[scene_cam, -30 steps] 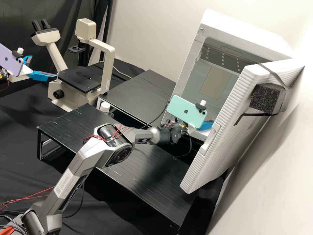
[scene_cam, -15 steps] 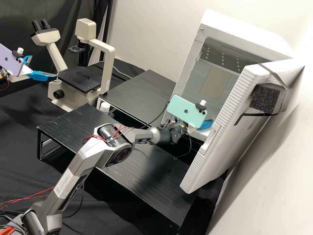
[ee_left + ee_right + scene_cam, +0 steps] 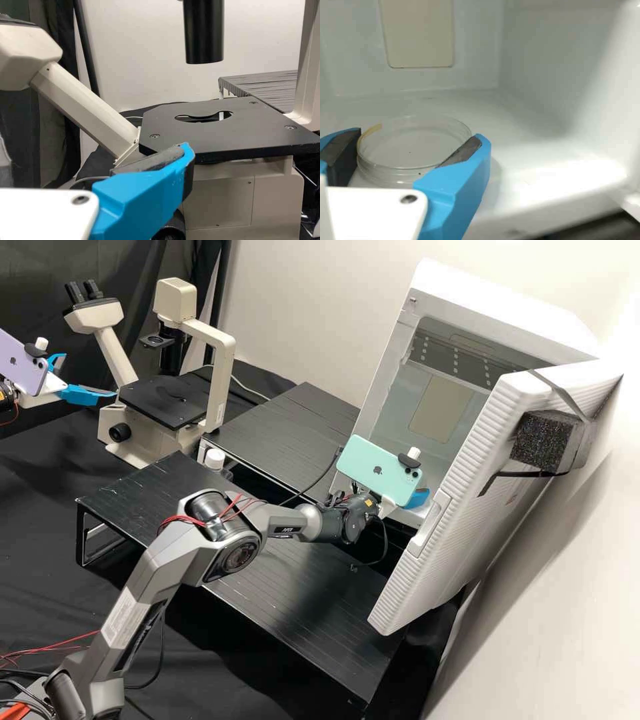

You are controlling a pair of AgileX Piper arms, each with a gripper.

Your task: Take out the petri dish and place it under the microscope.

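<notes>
The left gripper (image 3: 90,376), its fingers spread, hangs just left of the microscope (image 3: 167,400) in the high view, near its stage (image 3: 245,135). Nearer the camera than the microscope stands a white-capped bottle (image 3: 215,460); right of the microscope is a black rack (image 3: 287,433). Well right of the microscope, inside the open white cabinet (image 3: 503,313), the right gripper (image 3: 418,498) pinches the clear petri dish (image 3: 415,145) by its sides.

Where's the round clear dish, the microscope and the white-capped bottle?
Round clear dish (image 3: 415,142): right wrist view, middle of its top.
Microscope (image 3: 153,401): high view, its flat black stage.
Bottle (image 3: 215,459): high view, its white cap.
</notes>
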